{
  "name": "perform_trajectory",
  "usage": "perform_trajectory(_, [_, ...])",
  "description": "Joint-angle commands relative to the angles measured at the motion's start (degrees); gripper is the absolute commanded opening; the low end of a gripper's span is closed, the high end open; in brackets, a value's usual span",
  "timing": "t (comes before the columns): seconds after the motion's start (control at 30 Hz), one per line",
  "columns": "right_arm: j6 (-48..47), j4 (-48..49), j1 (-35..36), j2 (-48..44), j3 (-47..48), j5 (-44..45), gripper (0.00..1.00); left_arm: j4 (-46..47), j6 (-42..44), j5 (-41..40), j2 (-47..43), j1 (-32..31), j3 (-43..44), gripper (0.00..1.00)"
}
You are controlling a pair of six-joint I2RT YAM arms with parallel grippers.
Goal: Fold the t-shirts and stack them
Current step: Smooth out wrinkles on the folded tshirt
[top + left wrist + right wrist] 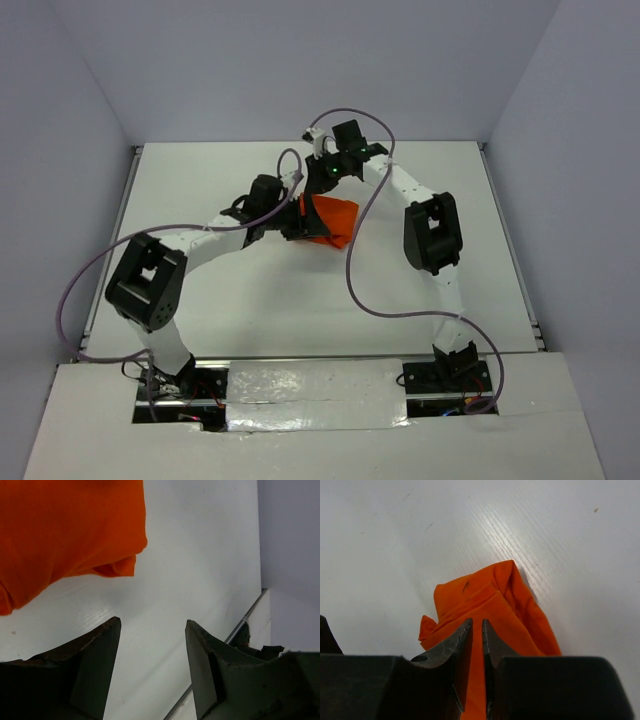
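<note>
The orange t-shirt (333, 221) is bunched up at the middle of the white table (200, 180). My right gripper (318, 196) comes down on its far edge. In the right wrist view the right gripper (476, 622) is shut on a fold of the t-shirt (490, 600), and the rest of the cloth trails crumpled beyond the fingers. My left gripper (294, 222) is beside the shirt's left side. In the left wrist view the left gripper (153, 621) is open and empty, and the t-shirt (65, 525) fills the upper left, apart from the fingers.
Grey walls enclose the table on three sides. A metal rail (245, 620) runs along the table edge. Purple cables (360, 270) loop from both arms over the table. The arm bases sit on a white board (320, 385) at the near edge.
</note>
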Motion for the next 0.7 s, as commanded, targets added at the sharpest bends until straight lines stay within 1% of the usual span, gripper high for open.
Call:
perform_trajectory(0.0, [0.57, -1.53, 0.42, 2.86, 5.05, -0.92, 0.2, -0.77, 3.81, 0.04, 3.93, -0.31, 6.54, 0.67])
perform_trajectory(0.2, [1.27, -3.55, 0.07, 7.43, 9.62, -1.01, 0.2, -4.03, 5.57, -1.63, 9.13, -0.31, 10.69, 0.66])
perform_trajectory(0.33, [1.62, -3.2, 0.25, 8.94, 9.63, -0.31, 0.2, -4.12, 6.45, -2.95, 10.8, 0.21, 10.78, 0.66])
perform_trajectory(0.53, [1.89, -4.52, 0.07, 11.66, 11.38, 3.73, 0.2, -6.05, 7.16, -3.92, 13.35, 1.35, 9.9, 0.65])
perform_trajectory(0.63, [2.15, -6.09, 0.07, 13.06, 12.7, 5.66, 0.2, -5.88, 7.16, -4.54, 14.06, 2.32, 9.11, 0.65])
perform_trajectory(0.67, [2.06, -6.71, 0.07, 13.59, 14.44, 5.75, 0.2, -5.88, 7.16, -4.54, 14.41, 2.59, 8.93, 0.65])
